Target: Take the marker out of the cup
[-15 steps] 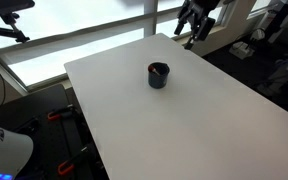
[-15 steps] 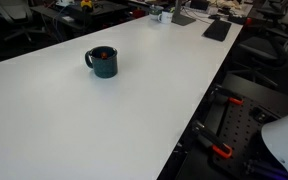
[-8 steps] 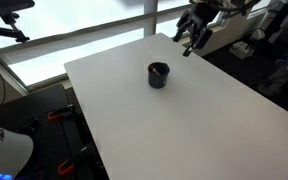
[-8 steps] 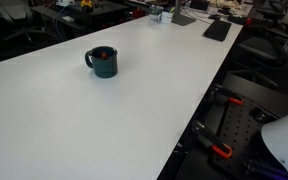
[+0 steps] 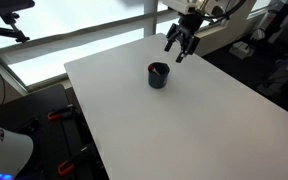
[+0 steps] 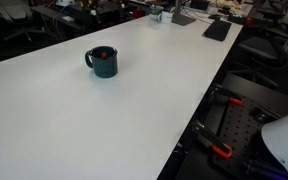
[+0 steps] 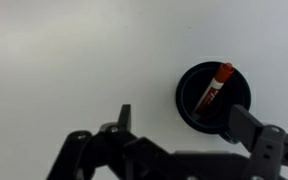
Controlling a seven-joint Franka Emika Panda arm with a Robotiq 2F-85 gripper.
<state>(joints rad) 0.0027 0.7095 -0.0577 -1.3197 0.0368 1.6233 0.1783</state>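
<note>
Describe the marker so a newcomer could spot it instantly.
Find the big white table; a small dark cup stands on it. The marker is the slim reddish stick leaning inside that cup, its red-orange tip bright against the dark interior.

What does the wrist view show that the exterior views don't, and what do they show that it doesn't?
Wrist view only: a look straight down into the cup, with the reddish marker seen along its length inside it. Exterior views only: the edges of the table, the whole handle on the cup's side, and the gripper up in the air beyond the cup, apart from it. Shared: the dark cup standing on the white table, and the gripper open, holding nothing.
</note>
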